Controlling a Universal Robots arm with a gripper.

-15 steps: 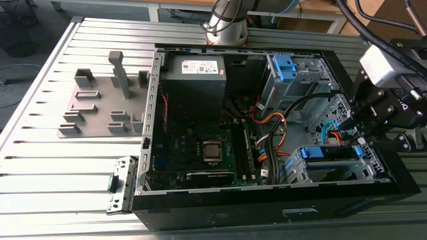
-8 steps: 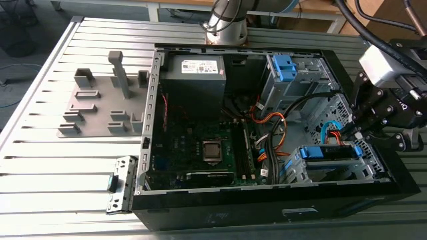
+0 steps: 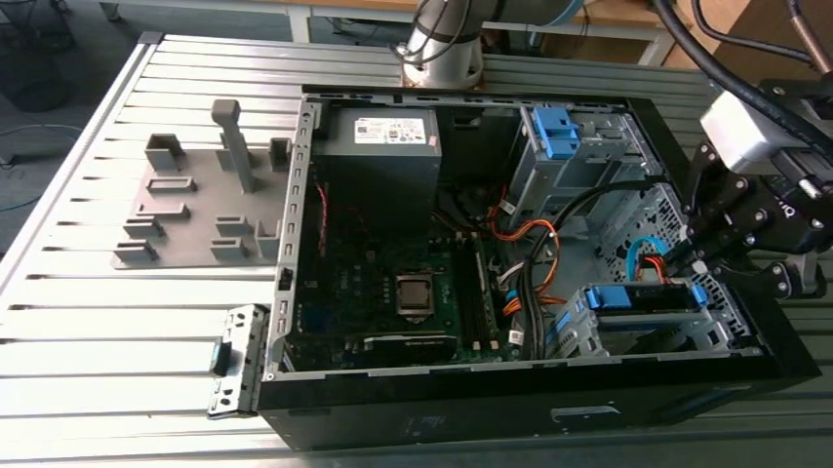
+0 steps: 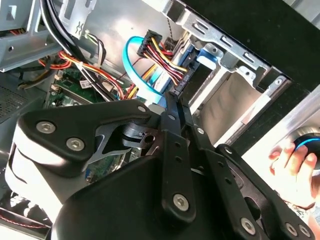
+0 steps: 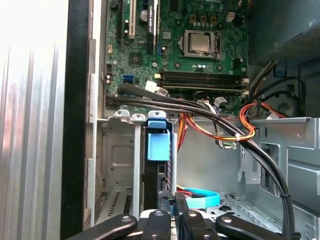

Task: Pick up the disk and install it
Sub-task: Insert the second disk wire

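Directly ahead of the black two-finger gripper (image 5: 174, 196), you found the flat silver-metal disk with blue plastic rails (image 5: 159, 160). It was seen edge-on in the first wrist view and seated in the silver sheet-metal drive cage (image 5: 117, 155) at a corner of the open black computer case (image 3: 521, 414). You saw the jaws drawn narrow, almost together, with something thin between them. In the exterior view the gripper (image 3: 688, 263) stood just above the disk (image 3: 641, 298), at its cabled end; whether the tips touched it you could not tell. A light-blue flat data cable (image 5: 200, 199) looped just beside the tips, next to a black connector with red, yellow and black wires (image 4: 151, 39). Beyond the disk from the gripper lay the green motherboard (image 5: 200, 30). Behind the gripper, outside the case, a person's hand (image 4: 290, 167) lay against a round black object with a blue ring (image 4: 307, 145).
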